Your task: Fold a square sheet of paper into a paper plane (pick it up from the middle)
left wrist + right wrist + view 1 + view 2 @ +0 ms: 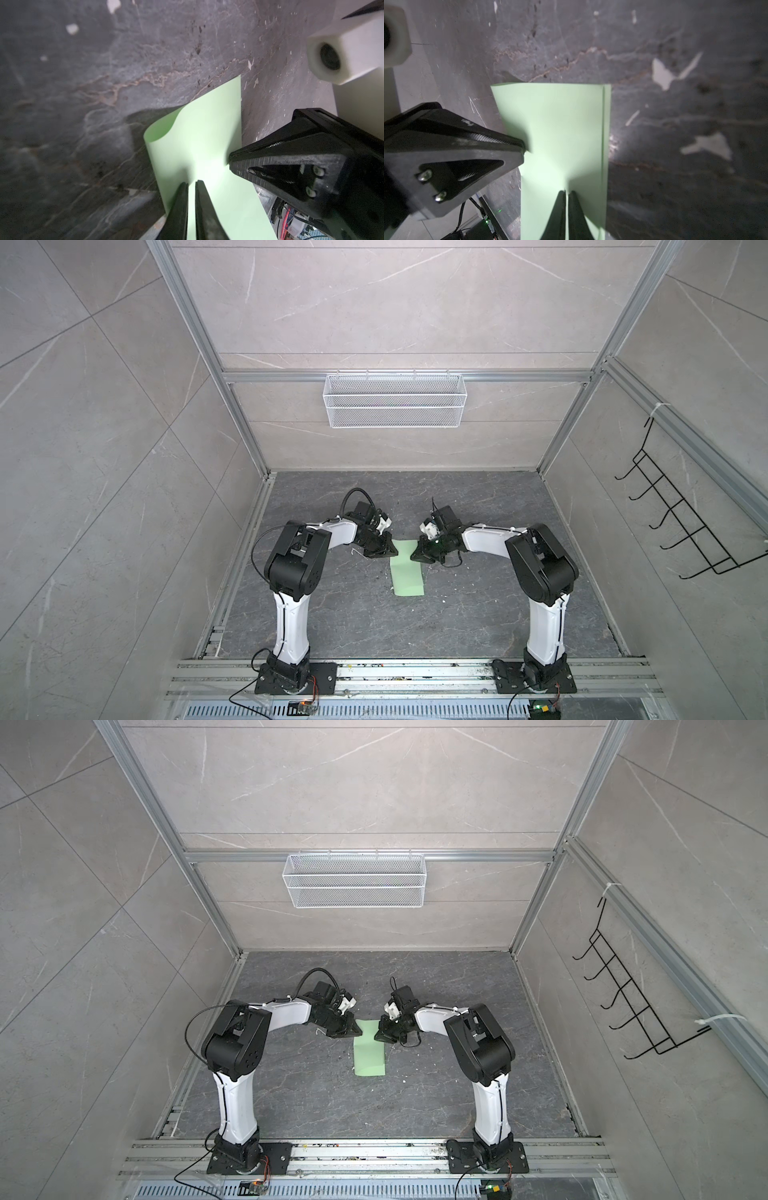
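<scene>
Two tip pinches. Left wrist view: left jaws closed on the square sheet of paper [199, 133], centre frame; its left edge curls, so crowding inward would likely buckle it. Right wrist view: right jaws clamped on it; layers offset along the right edge, skewed crease probable; opposing pull may tear it. Both top views: sheet at centre, far end between the jaws, near end on the surface [478, 614], dark, marbled, white-flecked. Pale tiled walls [395, 302], aluminium frame [407, 376], mesh basket [394, 400] upper centre, hook rack [685, 531] right.
</scene>
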